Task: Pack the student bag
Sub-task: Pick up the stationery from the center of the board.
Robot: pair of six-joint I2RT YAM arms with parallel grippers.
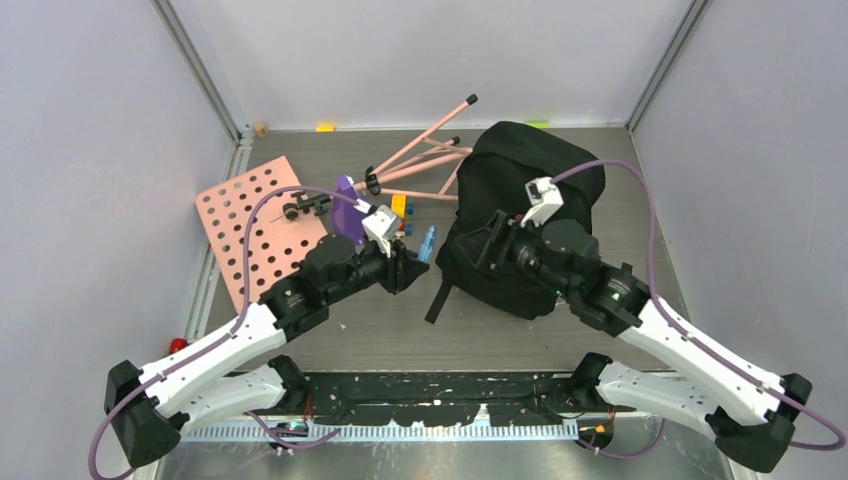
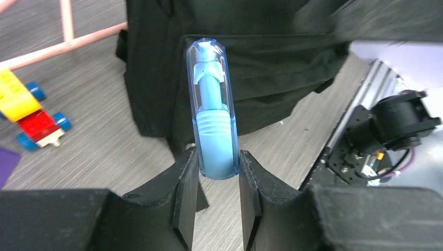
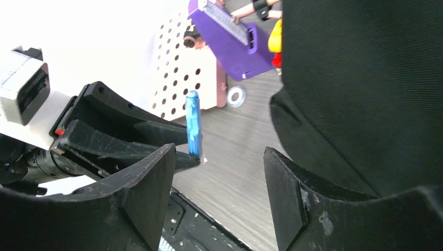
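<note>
The student bag [image 1: 520, 200] is a big black backpack lying on the table right of centre. My left gripper [image 1: 413, 266] hovers just left of it, shut on the lower end of a blue pen with a clear cap [image 2: 213, 110]. The pen points toward the bag [image 2: 251, 57], its base pinched at my left gripper [image 2: 218, 167]. My right gripper [image 1: 487, 240] moves over the bag's left side. In the right wrist view that gripper [image 3: 219, 157] stands open with nothing between its fingers, the bag [image 3: 365, 89] beside its right finger and the pen [image 3: 194, 123] ahead.
A pink pegboard [image 1: 255, 225] lies at the left. Pink rods [image 1: 420, 155], a purple piece [image 1: 347, 205] and a small brick car [image 2: 31, 112] sit behind the left arm. A metal washer [image 3: 236, 96] lies near the pegboard. Grey walls close in the table.
</note>
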